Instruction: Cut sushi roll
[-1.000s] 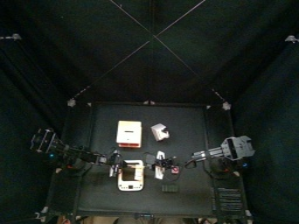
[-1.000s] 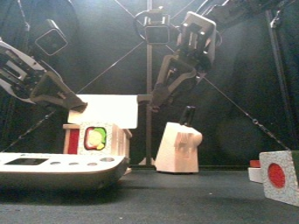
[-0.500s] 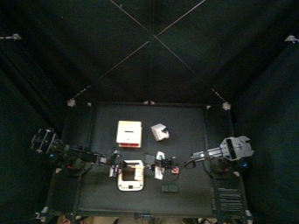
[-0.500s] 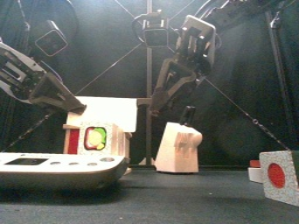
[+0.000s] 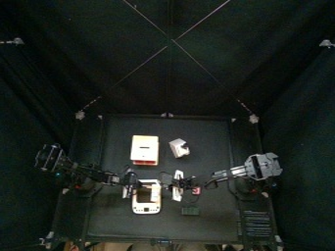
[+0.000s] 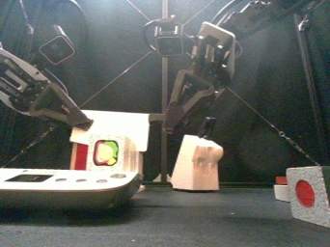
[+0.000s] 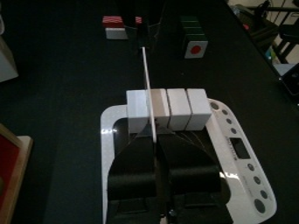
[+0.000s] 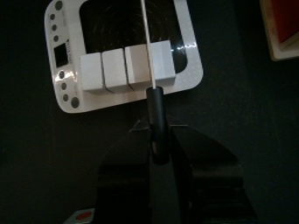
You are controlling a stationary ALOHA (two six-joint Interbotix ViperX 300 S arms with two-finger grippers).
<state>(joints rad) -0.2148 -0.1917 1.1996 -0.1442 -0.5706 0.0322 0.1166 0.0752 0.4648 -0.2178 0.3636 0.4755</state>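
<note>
My right end effector is clamped on a knife: black handle between the jaws, thin blade running up the centre of the right wrist frame. The blade sits across the sushi roll, on the seam between two of its white segments, toward the right end of the roll in that frame.

The roll is a row of white blocks lying on the white kitchen scale. In the top frame the scale sits low centre on the black counter, between my two arms.

My left end effector is over the near edge of the scale, jaws closed on the tip end of the knife blade. In the left wrist frame the knife blade shows as a thin vertical line at the left side of the roll.

Other items: white and red box and a white knife block mid-counter; in the front frame the block is right of the box. Small red/white cube at lower right.
</note>
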